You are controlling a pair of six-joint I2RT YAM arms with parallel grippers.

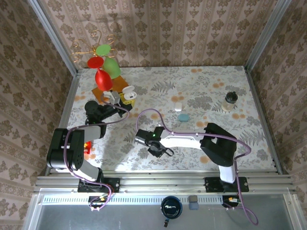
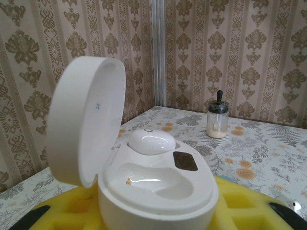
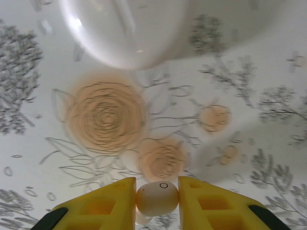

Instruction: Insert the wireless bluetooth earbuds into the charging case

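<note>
Left hand (image 2: 158, 221) clamped on the open charging case (image 2: 158, 188), lid tipped up to its left, one white earbud (image 2: 151, 142) seated in the far socket. Across to the right hand (image 3: 157, 190): yellow pads (image 3: 108, 203) pinch a second earbud (image 3: 157, 198), white, low over the flowered surface (image 3: 240, 120), whether touching it I cannot tell. Farther right, a small shaker jar (image 1: 230, 101) stands upright near the right edge.

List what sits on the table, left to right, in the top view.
ornament → small white object → blue case → jar
</note>
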